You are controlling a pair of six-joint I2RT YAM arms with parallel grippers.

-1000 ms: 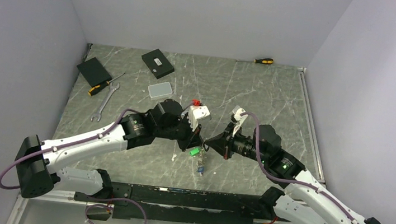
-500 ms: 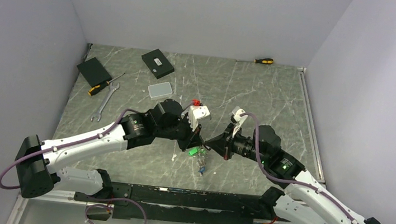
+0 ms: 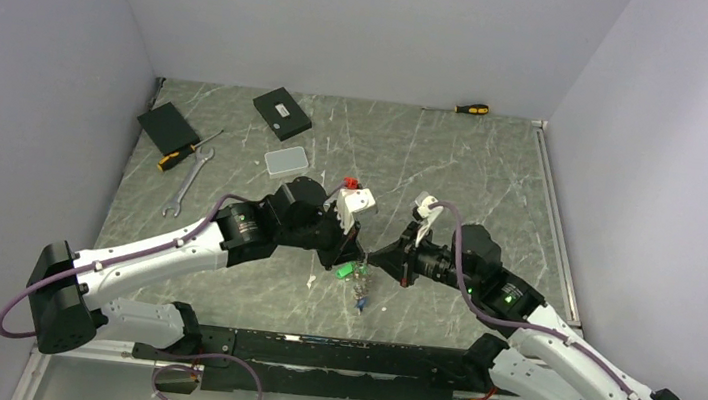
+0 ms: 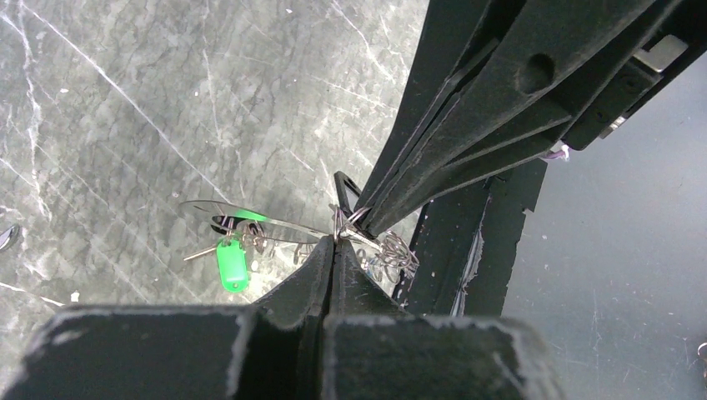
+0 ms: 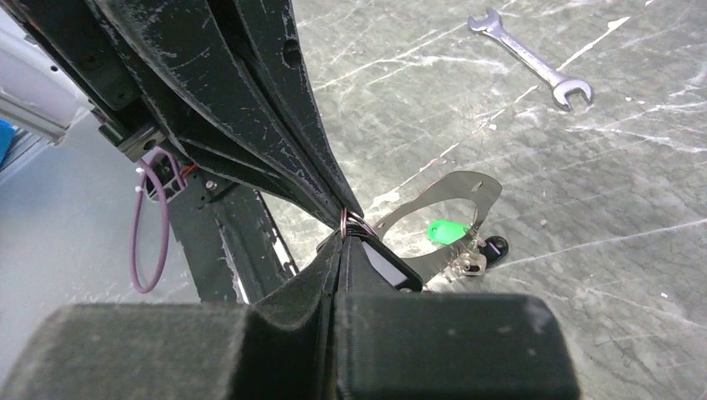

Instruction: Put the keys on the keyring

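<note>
while the keys (image 3: 359, 283) dangle, left pincer (image 4: 335, 242) and right pincer (image 5: 343, 238) clamp the keyring (image 5: 351, 221).

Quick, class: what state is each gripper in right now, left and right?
Left gripper: closed, pinching the keyring.
Right gripper: closed, pinching the same keyring.

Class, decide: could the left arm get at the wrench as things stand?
Probably not yet: the path to the wrench looks free, but the left gripper is shut on the keyring.
</note>
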